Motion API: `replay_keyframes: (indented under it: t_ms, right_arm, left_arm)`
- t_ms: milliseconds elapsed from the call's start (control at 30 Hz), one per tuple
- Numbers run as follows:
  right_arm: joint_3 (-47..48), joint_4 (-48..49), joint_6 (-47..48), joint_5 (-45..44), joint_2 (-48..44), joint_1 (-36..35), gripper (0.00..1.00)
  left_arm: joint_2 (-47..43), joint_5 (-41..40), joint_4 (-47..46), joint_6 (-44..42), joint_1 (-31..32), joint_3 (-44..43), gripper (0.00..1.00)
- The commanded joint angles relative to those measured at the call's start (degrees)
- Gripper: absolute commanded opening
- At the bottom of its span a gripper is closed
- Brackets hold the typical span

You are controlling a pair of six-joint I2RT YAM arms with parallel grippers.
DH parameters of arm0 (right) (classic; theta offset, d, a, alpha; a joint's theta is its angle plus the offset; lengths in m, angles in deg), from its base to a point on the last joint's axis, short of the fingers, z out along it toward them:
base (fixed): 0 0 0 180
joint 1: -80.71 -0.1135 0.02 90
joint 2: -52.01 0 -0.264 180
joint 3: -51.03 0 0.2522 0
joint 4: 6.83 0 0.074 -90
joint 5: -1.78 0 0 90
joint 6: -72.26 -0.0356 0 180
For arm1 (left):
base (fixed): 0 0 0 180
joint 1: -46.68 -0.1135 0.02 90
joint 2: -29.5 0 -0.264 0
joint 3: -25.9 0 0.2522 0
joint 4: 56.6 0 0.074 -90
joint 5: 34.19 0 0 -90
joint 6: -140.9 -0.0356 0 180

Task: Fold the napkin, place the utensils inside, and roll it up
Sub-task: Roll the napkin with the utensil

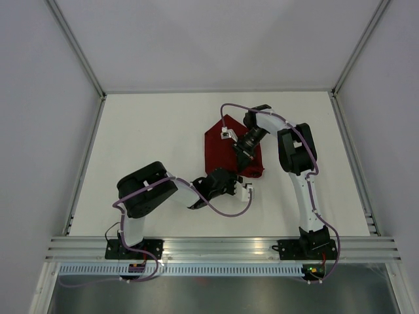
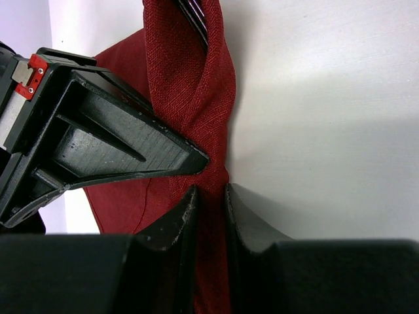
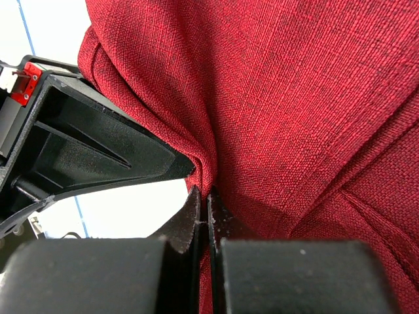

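Note:
The dark red napkin (image 1: 219, 147) lies bunched on the white table, right of centre. My left gripper (image 1: 243, 182) is at its near edge, shut on a raised fold of the cloth (image 2: 190, 78); fabric fills the gap between the fingers (image 2: 186, 209). My right gripper (image 1: 241, 156) sits beside the left one at the napkin's near edge, shut on a pinched ridge of the cloth (image 3: 294, 98), which is drawn up around the fingertips (image 3: 195, 203). Shiny utensil handles show at the top of the fold in the left wrist view.
The white table (image 1: 150, 131) has grey walls at the back and sides and a metal rail (image 1: 222, 247) along the near edge. Both arms crowd close together around the napkin.

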Motion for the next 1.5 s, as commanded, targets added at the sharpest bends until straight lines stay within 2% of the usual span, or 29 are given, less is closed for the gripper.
replay_keyframes:
  t_ms: [0, 67, 467, 600, 933, 1033, 1133, 1233, 1400, 1467]
  right_arm:
    - [1.17, -2.13, 1.79, -1.67, 2.16, 0.02, 0.01]
    - [1.17, -2.13, 1.79, -1.5, 2.16, -0.07, 0.0]
    - [0.73, -2.22, 1.61, -0.45, 0.85, 0.02, 0.0]
    - [0.82, -1.87, 1.09, -0.18, 0.49, 0.02, 0.05]
    - [0.65, -2.13, 1.09, 0.08, -0.03, -0.07, 0.04]
    - [0.3, -1.52, 0.83, 0.17, -0.65, 0.02, 0.16]
    - [-1.37, 1.2, -0.49, -0.27, -2.84, 0.02, 0.35]
    - [-3.22, 4.1, -2.07, -0.44, -6.52, 0.02, 0.48]
    - [-5.06, 8.05, -4.71, -0.53, -10.84, 0.02, 0.55]
    - [-7.34, 12.95, -8.47, -1.4, -13.64, 0.11, 0.58]
  left_arm:
    - [2.13, 2.32, 4.38, -2.42, -0.61, -1.58, 0.11]
    - [2.22, 2.49, 5.53, -1.72, -0.61, -2.02, 0.03]
    - [-0.06, 4.77, 12.12, 3.9, -1.49, -3.51, 0.02]
    - [-1.03, 5.48, 12.74, 4.7, -1.84, -3.34, 0.02]
    - [-2.17, 7.15, 14.06, 6.02, -2.89, -3.6, 0.02]
    - [-2.08, 7.59, 15.2, 6.37, -2.89, -3.78, 0.02]
    - [-2.61, 7.68, 16.08, 7.15, -2.89, -3.69, 0.02]
    - [-2.79, 8.03, 17.83, 7.68, -2.89, -3.87, 0.02]
    - [-3.23, 9.61, 20.73, 8.91, -2.89, -4.92, 0.02]
    - [-3.23, 9.97, 22.31, 9.44, -2.89, -5.44, 0.02]
